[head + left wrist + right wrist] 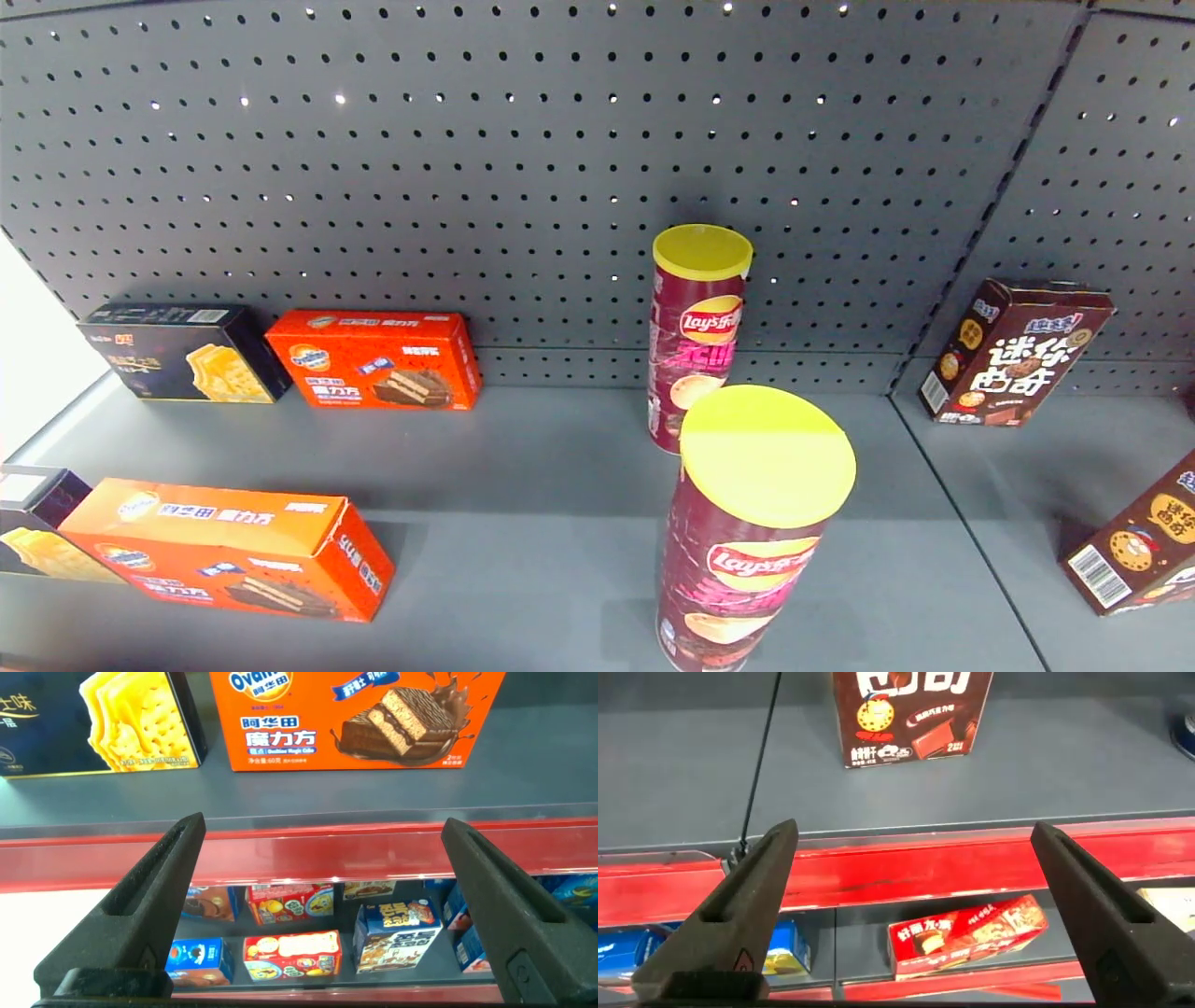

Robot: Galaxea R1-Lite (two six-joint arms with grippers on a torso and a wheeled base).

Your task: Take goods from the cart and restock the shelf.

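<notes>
Both grippers hung empty before the shelf [523, 467]. The left gripper [324, 831] had its fingers [140, 915] spread wide with nothing between them. Across the gap ran the red edge strip [327, 859]. Past the strip, on the shelf board, stood the front orange box [355, 719] with a black cracker box [103, 723] just beside it, both well apart from the fingertips. Under the strip, small snack boxes [291, 957] sat on a lower level.

The right gripper [915, 831] was likewise wide open and held nothing. A brown cookie box [910, 714] stood farther back on the grey board, apart from either finger.

From the head view, two chip cans stood upright with yellow lids: the near can [752, 541] towards the front, the far can [698, 336] close to the pegboard panel [467, 140]. A rear orange box [378, 359] lay to the left against that panel.
</notes>
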